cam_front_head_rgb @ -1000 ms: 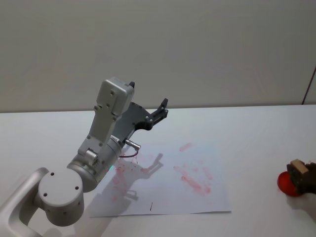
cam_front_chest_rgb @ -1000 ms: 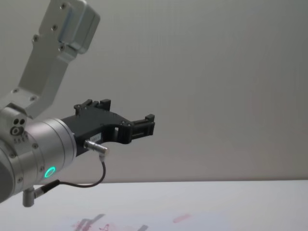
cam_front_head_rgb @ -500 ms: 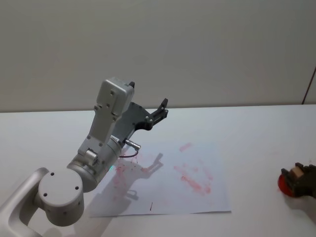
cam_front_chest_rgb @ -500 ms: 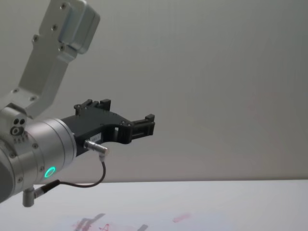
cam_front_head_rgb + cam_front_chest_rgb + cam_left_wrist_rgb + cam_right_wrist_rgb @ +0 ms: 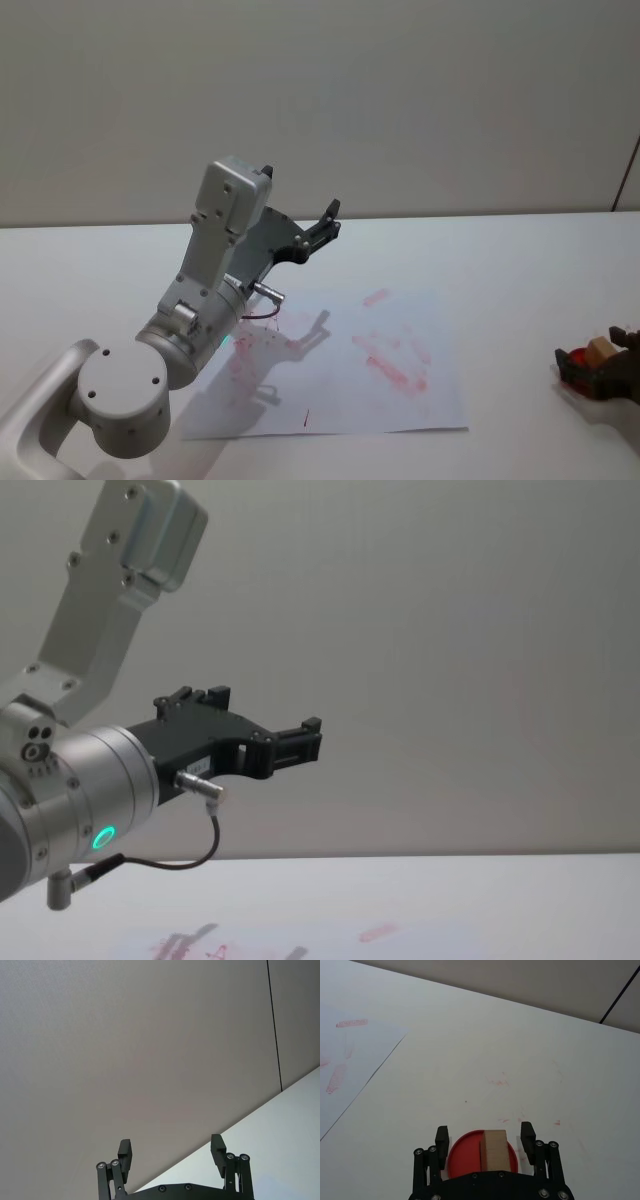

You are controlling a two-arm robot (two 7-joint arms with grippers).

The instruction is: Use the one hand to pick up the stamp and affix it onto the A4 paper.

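At the right edge of the table, my right gripper (image 5: 485,1136) has its fingers spread wide on either side of the stamp (image 5: 495,1150) — neither finger looks to be touching the tan block, so I judge the stamp just released. From the head view I see that gripper (image 5: 603,362) low over the table, well apart from the A4 paper (image 5: 340,400).

Progress, as I read it: the stamp was in my grip and has now been let go in the ink pad. The paper bears pink-red marks, but I can't say whether any belong to this attempt.

As for containers, the only one is the round red ink pad (image 5: 462,1155), a shallow dish. The stamp stands upright in it, on its right half in the wrist view, and nothing else sits in it.

My left gripper (image 5: 310,742) is parked raised above the paper's left side — fingers apart, holding nothing.
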